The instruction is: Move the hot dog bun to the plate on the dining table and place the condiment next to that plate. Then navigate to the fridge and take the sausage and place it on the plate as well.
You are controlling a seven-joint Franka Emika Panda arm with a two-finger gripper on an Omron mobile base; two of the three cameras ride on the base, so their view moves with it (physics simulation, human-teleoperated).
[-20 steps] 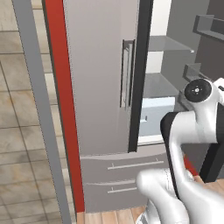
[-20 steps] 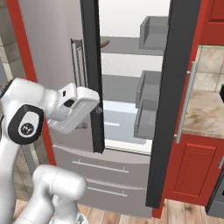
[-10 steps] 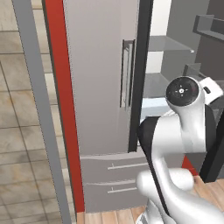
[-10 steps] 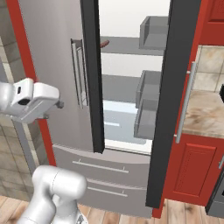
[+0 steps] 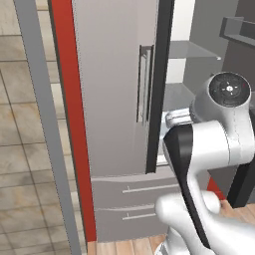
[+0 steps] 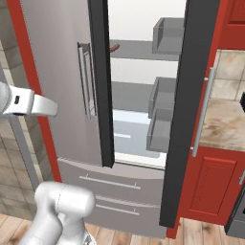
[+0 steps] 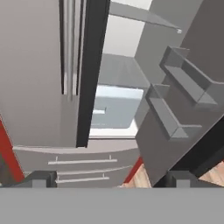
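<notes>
The pincer (image 7: 107,177) stands wide and empty, its two dark tips rising at the bottom of the hand view, aimed into the gap of the open fridge (image 7: 116,94). In that view the pale interior and its lit lower shelf (image 7: 111,109) lie toward twelve o'clock, the closed left door with its long handle (image 7: 68,48) toward ten, and the swung-open right door's grey shelves (image 7: 179,100) toward two. The sausage (image 6: 114,47) shows in the right base view as a small reddish-brown end peeping past the dark door edge on the upper shelf, well above the level the pincer points at. Its long axis seems to run sideways along the shelf, though most of it is hidden. The coming reach likely needs to climb and go inward.
</notes>
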